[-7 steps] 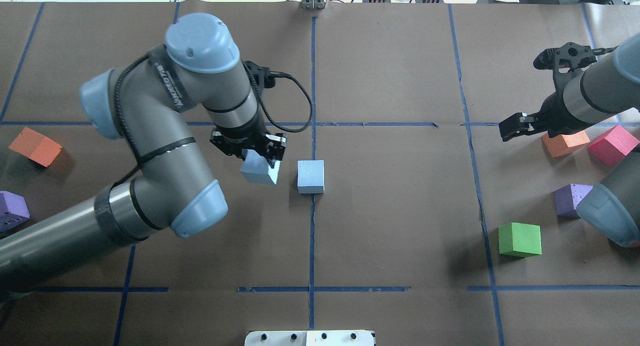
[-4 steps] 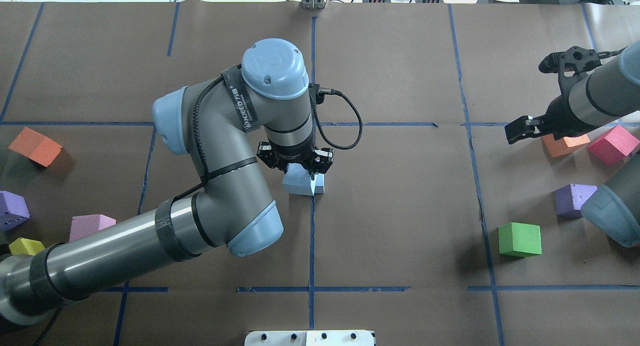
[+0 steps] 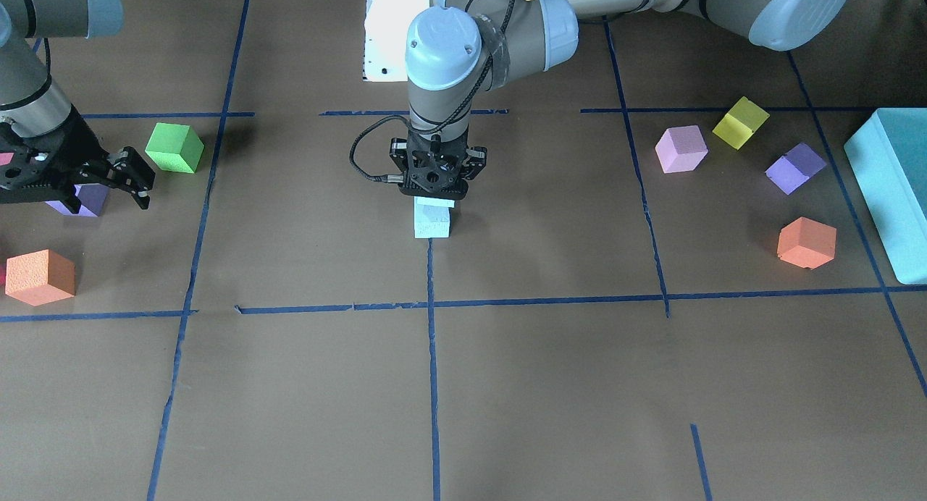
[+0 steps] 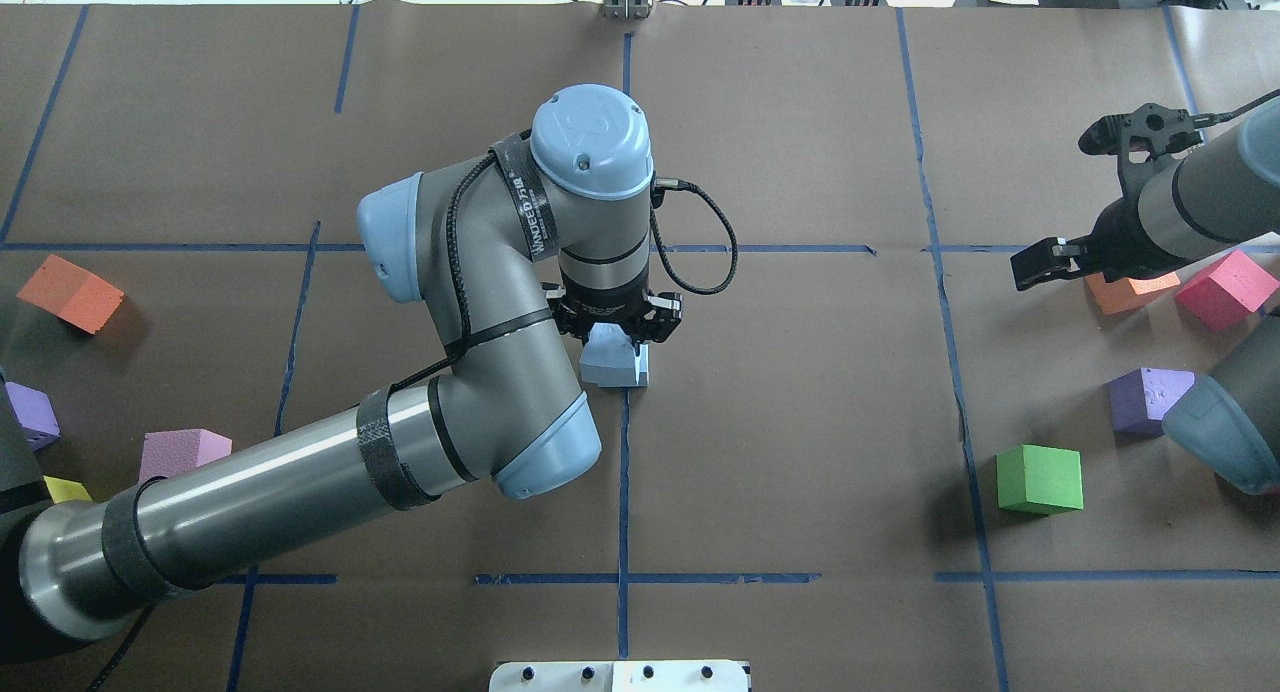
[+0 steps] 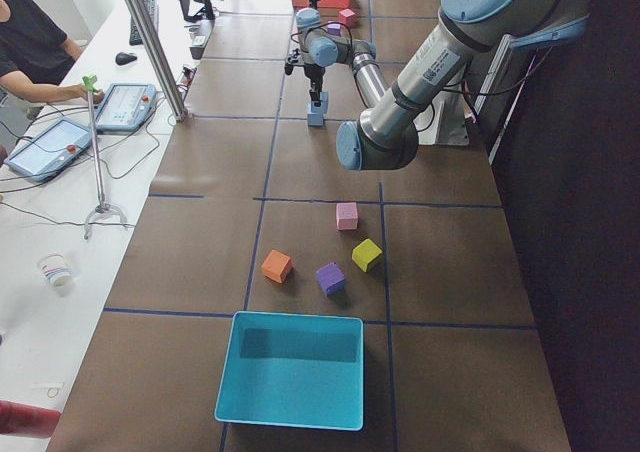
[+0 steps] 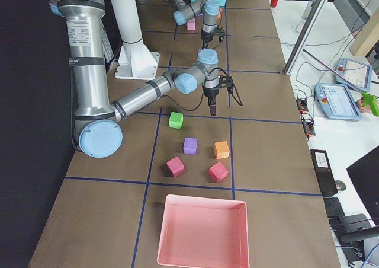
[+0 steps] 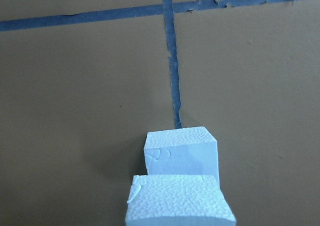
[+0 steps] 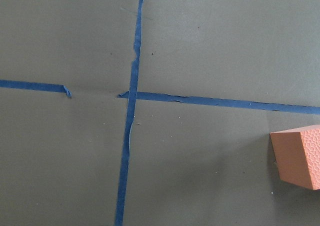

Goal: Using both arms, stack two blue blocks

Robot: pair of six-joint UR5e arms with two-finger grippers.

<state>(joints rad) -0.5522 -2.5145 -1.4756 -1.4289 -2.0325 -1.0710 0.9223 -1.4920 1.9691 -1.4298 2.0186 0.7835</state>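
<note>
One pale blue block (image 4: 622,374) lies on the brown paper at the table's centre, on a blue tape line. My left gripper (image 4: 616,340) is shut on the second blue block (image 7: 180,203) and holds it directly over the first. In the left wrist view the held block overlaps the near edge of the lower block (image 7: 182,153). In the front view the two (image 3: 432,224) look stacked under the gripper (image 3: 433,197); I cannot tell if they touch. My right gripper (image 4: 1040,262) is open and empty, far to the right beside an orange cube (image 4: 1132,285).
On the robot's right lie a green cube (image 4: 1040,479), a purple cube (image 4: 1145,397) and a magenta cube (image 4: 1225,288). On its left lie orange (image 4: 70,290), purple (image 4: 35,415), pink (image 4: 180,450) and yellow (image 4: 60,489) cubes. A teal box (image 3: 894,190) stands at the left end, a pink tray (image 6: 201,232) at the right end.
My left arm has swung right with the blue block, from beside the lying blue block to directly over it. My right gripper has drifted slightly right.
</note>
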